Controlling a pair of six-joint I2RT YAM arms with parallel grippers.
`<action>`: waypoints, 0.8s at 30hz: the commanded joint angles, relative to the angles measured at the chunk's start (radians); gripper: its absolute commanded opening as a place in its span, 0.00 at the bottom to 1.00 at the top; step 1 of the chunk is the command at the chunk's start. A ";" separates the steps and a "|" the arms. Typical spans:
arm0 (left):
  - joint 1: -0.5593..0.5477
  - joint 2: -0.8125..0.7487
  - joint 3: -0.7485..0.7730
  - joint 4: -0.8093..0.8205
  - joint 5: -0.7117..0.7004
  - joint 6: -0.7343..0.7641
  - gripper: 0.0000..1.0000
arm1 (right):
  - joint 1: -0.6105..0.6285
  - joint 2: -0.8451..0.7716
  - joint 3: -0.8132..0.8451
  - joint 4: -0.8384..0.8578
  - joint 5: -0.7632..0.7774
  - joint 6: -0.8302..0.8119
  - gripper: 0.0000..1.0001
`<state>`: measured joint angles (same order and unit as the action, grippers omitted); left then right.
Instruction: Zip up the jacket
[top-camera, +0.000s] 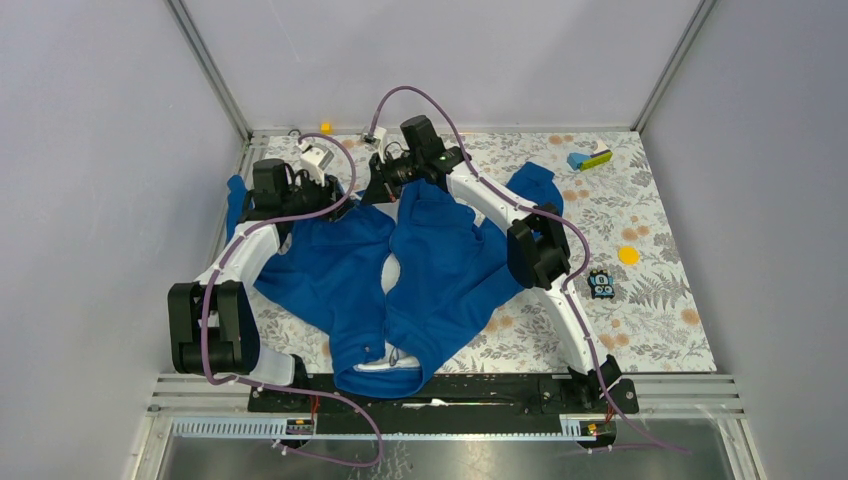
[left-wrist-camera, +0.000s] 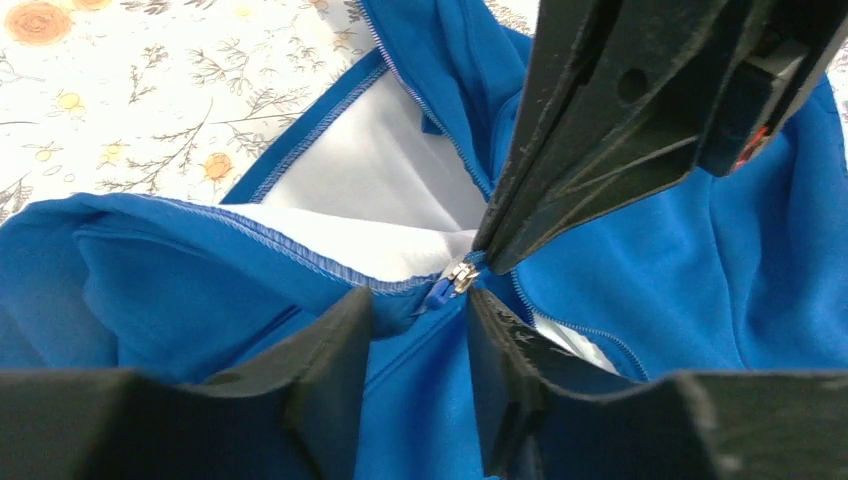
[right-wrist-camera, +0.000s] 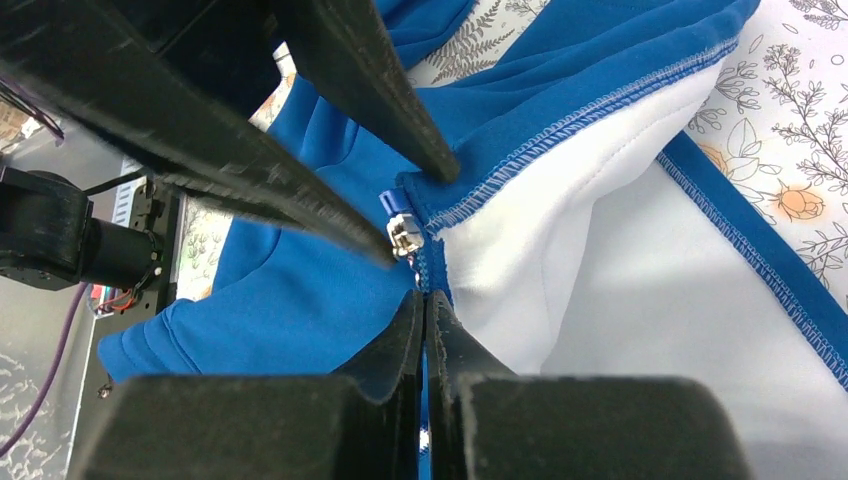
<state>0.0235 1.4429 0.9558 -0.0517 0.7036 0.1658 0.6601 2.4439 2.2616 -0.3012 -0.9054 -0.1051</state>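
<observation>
While the jacket (top-camera: 440, 270) lies spread across the floral bench (top-camera: 650, 300), I have my right tool (right-wrist-camera: 425, 305) pinched shut on its zipper edge just beside the slider (left-wrist-camera: 460, 277), and my left tool (left-wrist-camera: 420, 305) stands open, fingers straddling that slider.

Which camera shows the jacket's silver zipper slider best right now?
Left wrist: the silver metal zipper slider sits clear between the open left fingers. Right wrist shows it too, crowded by a fingertip; top external cannot resolve it.
</observation>
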 joint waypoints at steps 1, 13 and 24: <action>-0.002 -0.023 0.018 0.018 0.080 0.020 0.48 | -0.001 -0.018 0.009 0.032 0.009 0.026 0.00; -0.019 -0.026 -0.001 0.036 -0.022 0.081 0.70 | -0.002 -0.006 0.030 0.036 -0.041 0.028 0.00; -0.018 -0.022 -0.054 0.234 -0.056 0.185 0.67 | -0.004 -0.007 0.029 0.034 -0.064 0.024 0.00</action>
<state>0.0040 1.4418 0.9257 0.0360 0.6792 0.2787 0.6586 2.4439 2.2608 -0.2935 -0.9157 -0.0849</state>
